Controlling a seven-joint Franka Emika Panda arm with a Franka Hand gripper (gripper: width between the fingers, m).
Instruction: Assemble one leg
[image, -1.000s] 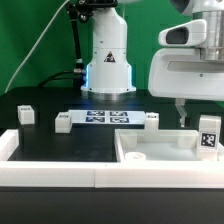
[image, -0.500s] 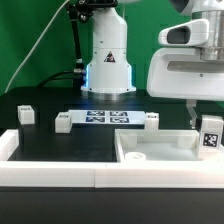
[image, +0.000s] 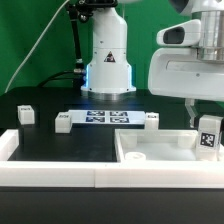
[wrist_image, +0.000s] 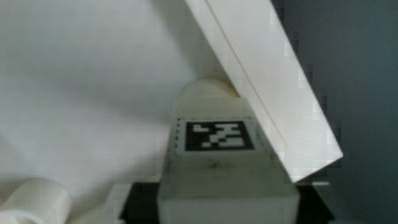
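The leg (image: 209, 135) is still at the exterior view's right, over the white panel (image: 160, 155); the fingers (wrist_image: 199, 205) clamp it, suggesting alignment continues.

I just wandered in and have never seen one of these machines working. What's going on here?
A robot arm is putting a piece of furniture together. Its hand holds the leg, a small white post with a black-and-white tag, at the exterior view's right, over the near right corner of the wide white panel. The wrist view shows the leg right by the panel's raised edge; whether it is seated I cannot tell. Other small white parts and the marker board lie on the black table.
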